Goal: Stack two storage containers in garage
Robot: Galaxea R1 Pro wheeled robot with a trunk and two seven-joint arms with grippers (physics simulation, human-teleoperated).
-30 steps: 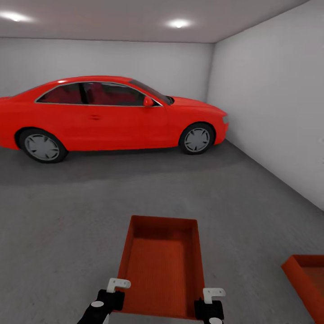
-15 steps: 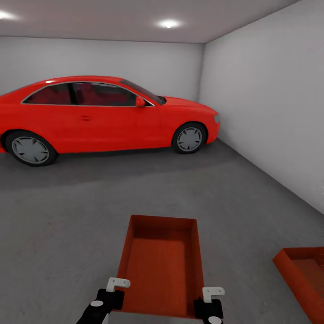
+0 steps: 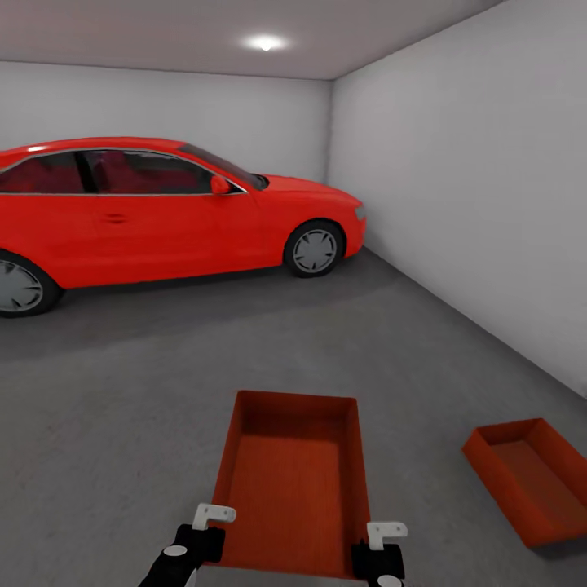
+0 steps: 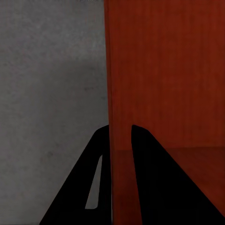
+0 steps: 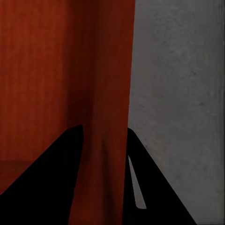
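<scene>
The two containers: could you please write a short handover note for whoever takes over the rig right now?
Left gripper: shut on the held container's left wall.
Right gripper: shut on its right wall.
Held container is carried in front of the robot, above the floor.
Second container sits on the garage floor, ahead to the right, near the wall; car beyond.
Done: both containers in the garage, one on the floor.
Left: stack the held container on the second one, then release.

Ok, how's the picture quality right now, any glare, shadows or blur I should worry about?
Head view: one ceiling spotlight glows without glare; soft shadow under the red car; the floor container is sharp. Left wrist view: gripper fingers are black silhouettes on the held container. Right wrist view: same, slightly soft.
</scene>
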